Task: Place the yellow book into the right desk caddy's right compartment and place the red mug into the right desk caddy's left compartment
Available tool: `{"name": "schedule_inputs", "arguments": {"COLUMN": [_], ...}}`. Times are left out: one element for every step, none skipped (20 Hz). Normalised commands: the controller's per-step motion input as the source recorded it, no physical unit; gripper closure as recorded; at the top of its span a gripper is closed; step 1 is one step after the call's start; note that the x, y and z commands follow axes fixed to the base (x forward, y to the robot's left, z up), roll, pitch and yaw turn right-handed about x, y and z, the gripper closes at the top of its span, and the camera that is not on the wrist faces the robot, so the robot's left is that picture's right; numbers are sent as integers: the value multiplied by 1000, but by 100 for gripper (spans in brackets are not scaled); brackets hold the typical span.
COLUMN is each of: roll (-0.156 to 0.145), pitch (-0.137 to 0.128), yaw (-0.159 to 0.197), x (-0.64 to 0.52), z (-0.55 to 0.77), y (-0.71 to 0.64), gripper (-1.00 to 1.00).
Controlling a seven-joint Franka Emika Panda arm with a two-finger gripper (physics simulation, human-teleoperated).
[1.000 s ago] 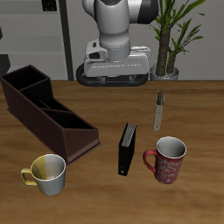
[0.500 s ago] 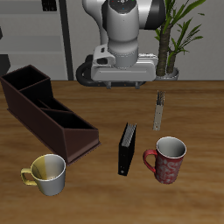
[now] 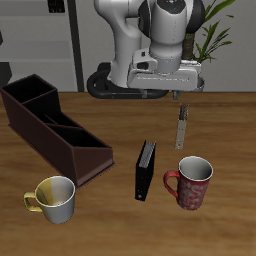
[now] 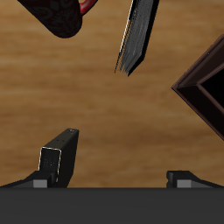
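A wood-grain brown table (image 3: 100,225) carries a dark brown right desk caddy (image 3: 55,130), a black book (image 3: 145,168) with a pale page edge, and a narrow grey-tan yellow book (image 3: 181,126). The red mug (image 3: 193,183) is dark red with pale speckles and a grey inside, while the other mug (image 3: 56,198) is silvery with a yellow handle. The robot arm (image 3: 160,40) is white and grey, and a green-leaved plant (image 3: 200,35) stands behind the table.
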Motion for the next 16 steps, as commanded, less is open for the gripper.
{"name": "schedule_inputs", "arguments": {"roll": [-128,77,65,0,-29,22,11,-41,59,-30,34,26,11,12,37,-124], "pitch": [-105,-22,-75,0,-102,69,-5,-22,-46,-6,-8,-12,-23,-6,-95,-189], "yaw": [-38,34,101,0,56,-33,6,-26,1,-35,2,14,11,-65,37,2], "x": [-596,-359,-320,48,-317,-73,-151,-64,-120,-80,-79,-106,-104,-135,-134,-202], "z": [-341,-296,-286,41,-355,-296,-291,-255,-250,-297,-338,-296,-240,-216,-144,-21], "y": [643,539,401,55,376,224,243,191,312,169,260,271,181,133,141,-78], "gripper": [-100,-100,-100,-100,-100,-100,-100,-100,-100,-100,-100,-100,-100,-100,-100,-100]}}
